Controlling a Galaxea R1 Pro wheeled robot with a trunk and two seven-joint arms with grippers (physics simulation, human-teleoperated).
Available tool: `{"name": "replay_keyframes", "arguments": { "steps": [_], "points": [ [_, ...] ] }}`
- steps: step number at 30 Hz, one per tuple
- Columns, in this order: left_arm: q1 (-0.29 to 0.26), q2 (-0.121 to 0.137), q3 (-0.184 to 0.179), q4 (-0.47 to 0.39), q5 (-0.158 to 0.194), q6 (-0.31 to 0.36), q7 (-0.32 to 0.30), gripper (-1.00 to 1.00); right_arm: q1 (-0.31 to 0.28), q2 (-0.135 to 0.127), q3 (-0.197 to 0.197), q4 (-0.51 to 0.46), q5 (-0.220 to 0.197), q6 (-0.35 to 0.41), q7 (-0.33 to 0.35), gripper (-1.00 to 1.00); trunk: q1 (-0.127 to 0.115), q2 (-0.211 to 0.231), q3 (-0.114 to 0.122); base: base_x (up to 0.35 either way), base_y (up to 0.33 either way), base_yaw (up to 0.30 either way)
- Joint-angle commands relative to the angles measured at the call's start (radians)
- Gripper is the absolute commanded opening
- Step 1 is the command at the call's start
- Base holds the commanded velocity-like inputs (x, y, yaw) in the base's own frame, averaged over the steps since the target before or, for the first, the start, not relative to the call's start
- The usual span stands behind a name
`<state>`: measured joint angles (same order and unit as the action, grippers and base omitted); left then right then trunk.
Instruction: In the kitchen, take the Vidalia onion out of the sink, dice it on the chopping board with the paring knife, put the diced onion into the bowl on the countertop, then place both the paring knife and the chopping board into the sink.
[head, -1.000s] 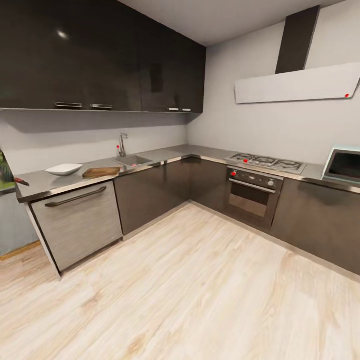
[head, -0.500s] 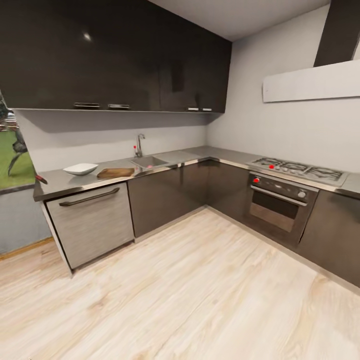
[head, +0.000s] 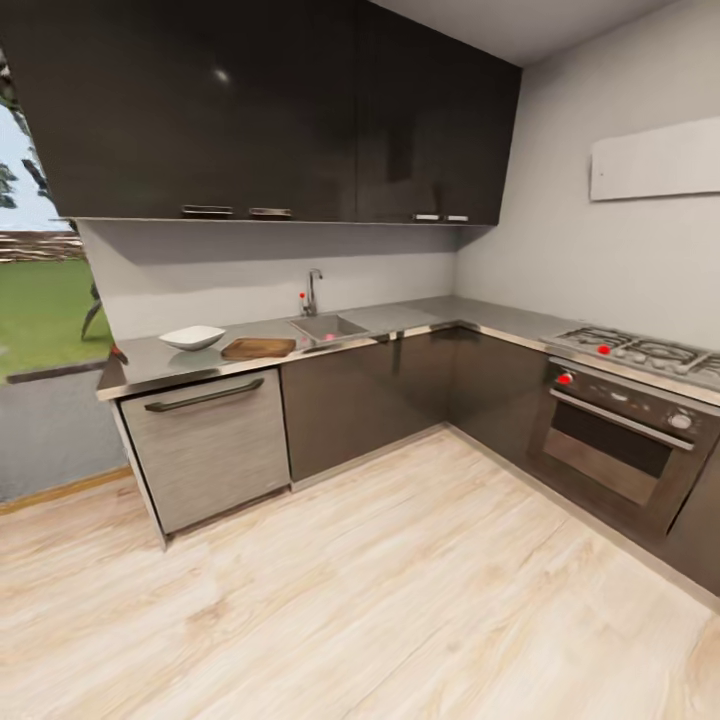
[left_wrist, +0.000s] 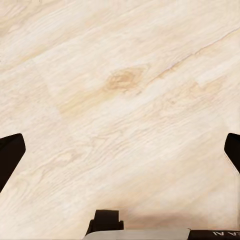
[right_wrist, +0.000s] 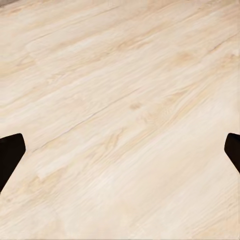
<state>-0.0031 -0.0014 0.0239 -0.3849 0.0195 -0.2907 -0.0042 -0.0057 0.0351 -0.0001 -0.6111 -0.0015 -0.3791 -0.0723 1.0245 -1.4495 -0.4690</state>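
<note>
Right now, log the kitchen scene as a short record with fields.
setting: kitchen, L-shaped countertop, light wood floor
sink: set in the countertop, tap with red knob behind it
onion: small pinkish spot in the sink basin, too small to confirm
chopping board: flat on the countertop beside the sink
bowl: on the countertop, on the board's far side from the sink
paring knife: red handle at the countertop's end
left gripper: fingers spread wide, empty, over floor
right gripper: fingers spread wide, empty, over floor
</note>
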Motion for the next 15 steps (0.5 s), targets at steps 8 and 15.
{"name": "replay_keyframes", "arguments": {
  "steps": [8, 15],
  "points": [
    [0.0, -0.002, 0.001, 0.0, 0.002, -0.002, 0.0, 1.0, 0.0, 0.0, 0.0, 0.001, 0.0, -0.003, -0.003, 1.0, 0.0, 0.0, -0.001, 0.274, -0.201, 0.267],
    [0.0, -0.006, 0.001, 0.0, 0.001, -0.002, 0.0, 1.0, 0.0, 0.0, 0.0, 0.001, 0.0, -0.003, -0.003, 1.0, 0.0, 0.0, -0.001, 0.274, -0.202, 0.27]
  ]
}}
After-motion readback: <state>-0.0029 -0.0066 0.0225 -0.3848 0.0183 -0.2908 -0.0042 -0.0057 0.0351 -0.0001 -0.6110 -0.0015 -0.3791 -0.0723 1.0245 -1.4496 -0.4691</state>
